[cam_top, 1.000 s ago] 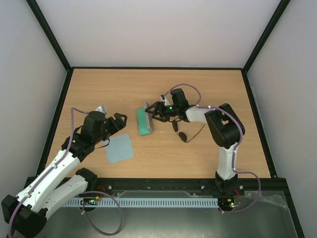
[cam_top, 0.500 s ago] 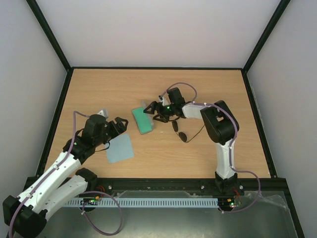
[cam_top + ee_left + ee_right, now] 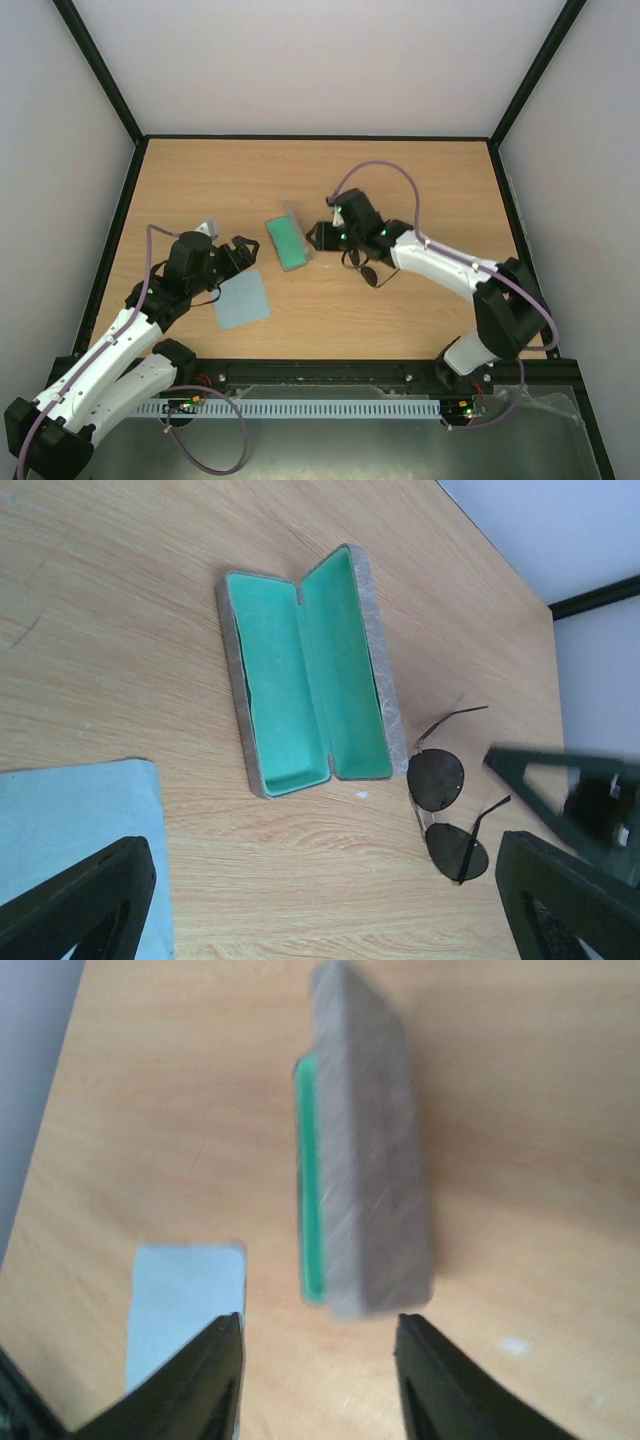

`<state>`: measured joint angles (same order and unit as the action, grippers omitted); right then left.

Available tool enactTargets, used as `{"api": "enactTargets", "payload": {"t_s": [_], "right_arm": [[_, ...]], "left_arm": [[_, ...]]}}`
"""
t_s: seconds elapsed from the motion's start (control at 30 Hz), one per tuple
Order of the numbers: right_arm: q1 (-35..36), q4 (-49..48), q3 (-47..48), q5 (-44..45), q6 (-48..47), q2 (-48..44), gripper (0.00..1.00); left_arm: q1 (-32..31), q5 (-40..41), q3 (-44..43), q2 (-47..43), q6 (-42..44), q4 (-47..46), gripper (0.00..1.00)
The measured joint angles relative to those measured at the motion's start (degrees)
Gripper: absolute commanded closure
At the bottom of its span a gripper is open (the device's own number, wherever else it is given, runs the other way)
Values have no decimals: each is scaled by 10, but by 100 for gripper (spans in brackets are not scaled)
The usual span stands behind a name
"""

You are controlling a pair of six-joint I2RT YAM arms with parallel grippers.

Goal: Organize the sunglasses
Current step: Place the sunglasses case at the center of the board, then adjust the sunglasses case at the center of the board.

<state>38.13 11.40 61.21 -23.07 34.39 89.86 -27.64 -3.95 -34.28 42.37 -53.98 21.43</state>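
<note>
"On the bench (image 3: pixel 200 180), where exactly are the sunglasses (image 3: pixel 436 780)?"

"They lie flat on the wood, just beside one long edge of the case (image 3: pixel 300 670), not inside it. Both temples are unfolded. I think they must be folded first, otherwise they will not fit."

"And the case, why does it lie like this?"

"It is open with the green lining up, so it is ready to receive them. This is my guess only."

"What about the right pincer (image 3: pixel 318 1335)?"

"It hovers near both the case and the sunglasses, and it faces the grey outside of the case. Its fingers stand moderately apart and hold nothing; between them I see only wood and the near end of the case."

"And the left pincer (image 3: pixel 242 252)?"

"It is spread wide and also empty. It hangs above the far edge of the cloth (image 3: pixel 241 298) and looks toward the case. Perhaps it is placed there to steady the case, or to take the cloth — I cannot say which."

"How many things do you count?"

"One pair of sunglasses with two dark lenses, one case, one cloth — and two pincers, each with two fingers."
</note>
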Motion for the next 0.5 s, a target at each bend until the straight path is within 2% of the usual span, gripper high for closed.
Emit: {"api": "enactTargets", "payload": {"t_s": [0.1,0.23,0.5], "right_arm": [[71,-8,-45,51,22,-36,68],[146,-33,-100,97,62,-22,70],[211,-85,-85,203,116,119,69]], "left_arm": [[4,0,0,-1,8,4,1],[16,1,-2,-8,20,16,0],[39,10,-18,-25,37,53,0]]}}
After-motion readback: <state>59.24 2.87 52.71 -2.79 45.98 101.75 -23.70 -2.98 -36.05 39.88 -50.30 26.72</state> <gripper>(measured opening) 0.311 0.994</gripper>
